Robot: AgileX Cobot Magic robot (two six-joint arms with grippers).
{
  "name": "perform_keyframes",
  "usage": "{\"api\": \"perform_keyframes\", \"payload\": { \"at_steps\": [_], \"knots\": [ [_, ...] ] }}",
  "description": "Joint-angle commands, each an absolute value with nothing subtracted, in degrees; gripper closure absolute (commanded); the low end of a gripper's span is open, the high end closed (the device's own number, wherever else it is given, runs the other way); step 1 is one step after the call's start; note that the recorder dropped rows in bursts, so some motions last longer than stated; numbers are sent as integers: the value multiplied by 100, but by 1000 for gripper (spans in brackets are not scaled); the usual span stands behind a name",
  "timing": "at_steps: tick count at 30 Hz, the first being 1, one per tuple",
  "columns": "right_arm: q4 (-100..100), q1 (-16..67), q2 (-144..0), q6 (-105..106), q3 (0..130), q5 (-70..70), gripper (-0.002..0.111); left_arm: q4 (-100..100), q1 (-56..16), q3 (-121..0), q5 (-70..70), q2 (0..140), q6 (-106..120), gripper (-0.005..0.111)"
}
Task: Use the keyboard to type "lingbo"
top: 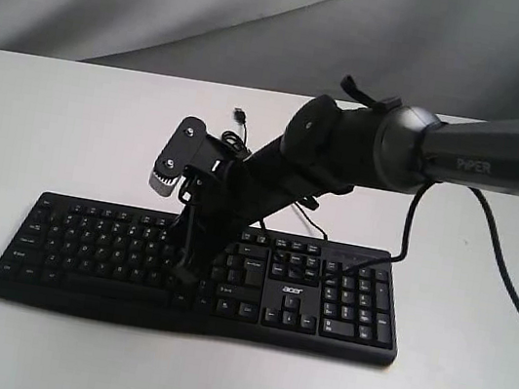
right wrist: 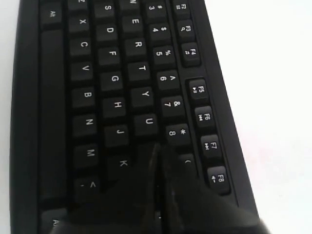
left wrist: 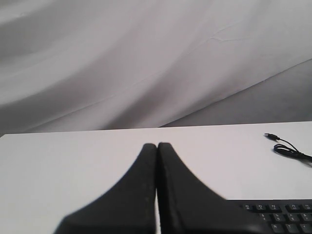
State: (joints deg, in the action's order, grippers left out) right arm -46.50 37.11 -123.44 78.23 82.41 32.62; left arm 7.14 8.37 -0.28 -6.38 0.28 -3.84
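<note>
**Black keyboard on a white table, one gripper down on its keys**

You are looking at one keyboard (top: 83, 246), one white table (top: 54, 122) and one grey cloth (top: 171, 3) hanging behind it. The exterior view shows a single robot arm (top: 481, 166), your right one. Two grippers show in all, one in each wrist view.

The keyboard lies flat near the front middle of the table. Its long axis runs left to right across the exterior view. The number pad (top: 356, 304) is at the right end. The space bar edge faces the camera and the function row faces the cloth. The small white logo (top: 293, 290) reads upright from the camera side. One thin black cable (top: 234, 136) lies looped on the table behind the keyboard. Its single plug (top: 240, 112) lies loose on the table, connected to nothing.

Your right arm reaches in from the right, across the number pad end. The right gripper (top: 183, 271) points down onto the letter keys around the middle of the keyboard. In the right wrist view its two fingers (right wrist: 168, 195) are pressed together and hold nothing. The tip covers the key just past U, between 8 and K. You cannot tell whether that key is pressed down.

Your left gripper (left wrist: 157, 146) shows only in the left wrist view. Its two fingers are also pressed together with nothing between them. It sits above bare table, with one corner of the keyboard beside it.
</note>
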Motion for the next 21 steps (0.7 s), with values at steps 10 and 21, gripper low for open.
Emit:
{"api": "perform_keyframes", "payload": {
  "at_steps": [10, 21],
  "knots": [
    [-4699, 3656, -12426, 7876, 8206, 3265, 108, 716, 799, 0, -597, 0, -396, 106],
    [-4648, 3656, -12451, 7876, 8206, 3280, 108, 716, 799, 0, -597, 0, -396, 106]
  ]
}}
